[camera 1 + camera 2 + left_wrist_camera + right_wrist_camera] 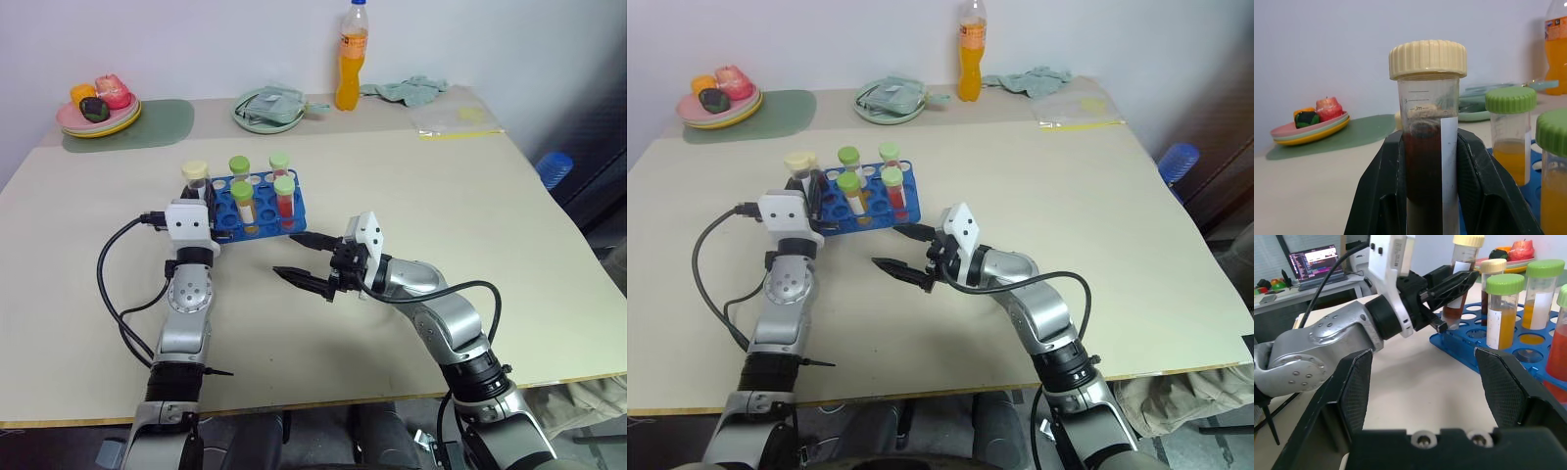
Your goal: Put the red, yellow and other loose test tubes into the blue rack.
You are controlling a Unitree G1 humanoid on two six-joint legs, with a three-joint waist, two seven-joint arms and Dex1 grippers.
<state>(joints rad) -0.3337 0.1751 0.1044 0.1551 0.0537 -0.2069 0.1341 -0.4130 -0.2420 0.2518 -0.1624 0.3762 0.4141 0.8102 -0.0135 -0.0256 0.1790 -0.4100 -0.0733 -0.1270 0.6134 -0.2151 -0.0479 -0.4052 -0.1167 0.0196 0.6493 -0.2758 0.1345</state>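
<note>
You can see the foot of the cream-capped tube (1427,132) only in the right wrist view: in the left wrist view it drops out of sight between the black fingers (1382,196), and from the head camera the white wrist block covers most of its body. Your left gripper (1449,284) is clamped on that tube, holding it upright at the near-left corner of the blue rack (257,204); whether its tip sits in a hole is hard to tell. The tube is clear ribbed-cap plastic with a white label strip and dark reddish-brown liquid. The rack is a perforated blue plastic grid on the beige table (421,196), holding green-capped tubes (242,201) of orange, yellow and red liquid. Your right gripper (309,260) hangs just beside the rack with its jaws spread, holding nothing. At the far edge, an orange drink bottle (352,59) is cut off at the top.
</note>
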